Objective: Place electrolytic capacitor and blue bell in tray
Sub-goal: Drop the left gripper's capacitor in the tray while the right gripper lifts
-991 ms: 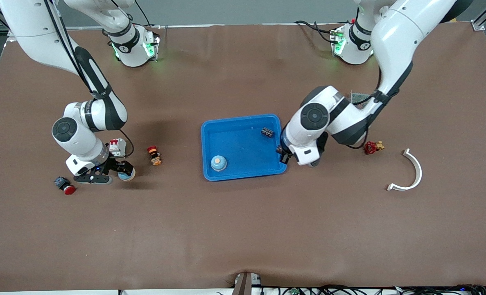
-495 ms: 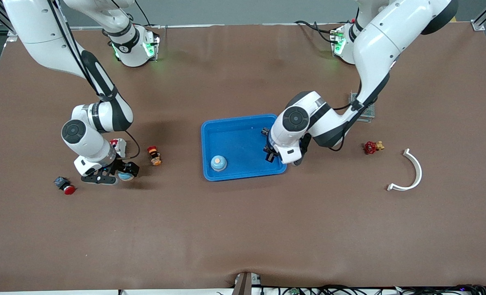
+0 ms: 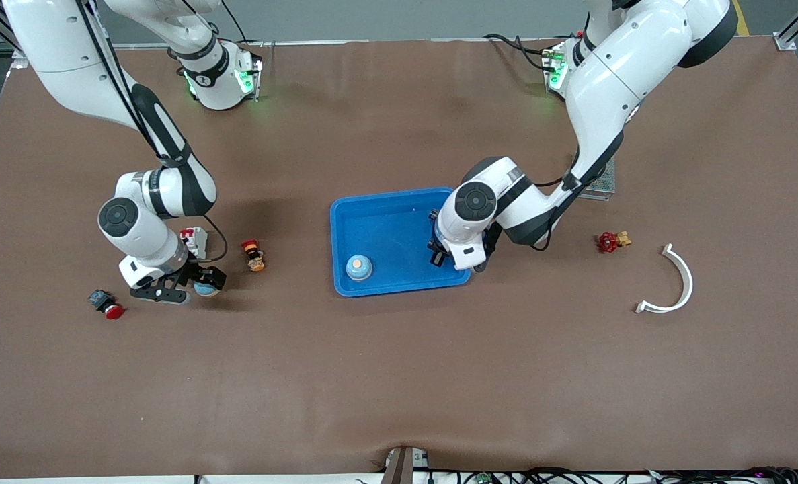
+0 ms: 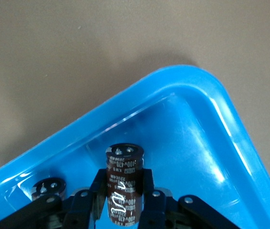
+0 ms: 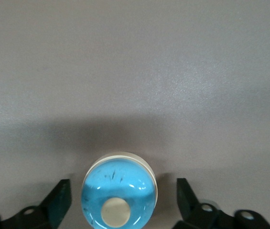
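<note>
Our left gripper (image 4: 124,200) reaches down, fingers clamped tight on what it holds. Our right gripper (image 5: 120,202) hangs low, fingers (image 5: 58,200) spread apart.

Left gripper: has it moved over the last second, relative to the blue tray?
Yes. The left gripper, shut on the electrolytic capacitor, has come from just outside the tray rim to over the tray floor.

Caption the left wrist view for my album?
Left gripper shut on electrolytic capacitor over blue tray.
</note>
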Tool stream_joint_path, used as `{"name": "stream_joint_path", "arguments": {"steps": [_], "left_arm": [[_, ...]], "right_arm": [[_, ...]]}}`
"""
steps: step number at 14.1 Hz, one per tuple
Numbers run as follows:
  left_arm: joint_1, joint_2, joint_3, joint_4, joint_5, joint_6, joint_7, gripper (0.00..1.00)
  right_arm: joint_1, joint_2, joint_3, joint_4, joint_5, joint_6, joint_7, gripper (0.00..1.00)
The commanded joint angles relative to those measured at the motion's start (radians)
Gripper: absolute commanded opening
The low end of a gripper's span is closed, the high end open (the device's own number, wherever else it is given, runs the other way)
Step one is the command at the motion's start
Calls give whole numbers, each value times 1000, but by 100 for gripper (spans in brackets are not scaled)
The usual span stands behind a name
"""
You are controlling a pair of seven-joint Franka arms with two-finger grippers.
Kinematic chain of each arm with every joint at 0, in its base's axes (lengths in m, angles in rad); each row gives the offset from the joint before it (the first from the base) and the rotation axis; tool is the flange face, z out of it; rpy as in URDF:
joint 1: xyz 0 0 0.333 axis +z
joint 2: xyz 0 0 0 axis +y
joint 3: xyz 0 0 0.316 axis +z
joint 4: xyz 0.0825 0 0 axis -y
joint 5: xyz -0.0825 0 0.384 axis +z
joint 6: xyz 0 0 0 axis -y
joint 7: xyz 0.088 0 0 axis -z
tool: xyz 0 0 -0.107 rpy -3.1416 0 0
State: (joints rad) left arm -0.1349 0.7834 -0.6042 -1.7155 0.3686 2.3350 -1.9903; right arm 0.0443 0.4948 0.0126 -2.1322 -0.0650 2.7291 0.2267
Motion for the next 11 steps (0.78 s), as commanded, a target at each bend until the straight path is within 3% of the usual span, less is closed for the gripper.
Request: {"name": "stream_joint_path", "arguments": {"steps": [1,2,3,4,5,8,11], "left_arm": [[-6,14,8,27,19,7,-5,32],[-6,20,9,40,21,7,-7,45],[-8,20,9,43,23,7,-8,67],[-6,17,9,43,21,7,-10,95],[-6,14,9,45,21,7,-10,100],[1,-12,8,51,24,3,-12,100],[11,-36,3,94,16,-66,-10,100]], "right_arm": [[-3,14,4,6,-10,7,16,72],[-1,22,4,8,-10,15,17,61],[-1,24,4,8,-10,17,17,32],[0,24,4,6,-10,15,17,15],[-3,24,6,6,-9,11,28,0],[3,7,13,12,-6,1,156,0],[9,-25,68,38,-4,-51,466,0]]}}
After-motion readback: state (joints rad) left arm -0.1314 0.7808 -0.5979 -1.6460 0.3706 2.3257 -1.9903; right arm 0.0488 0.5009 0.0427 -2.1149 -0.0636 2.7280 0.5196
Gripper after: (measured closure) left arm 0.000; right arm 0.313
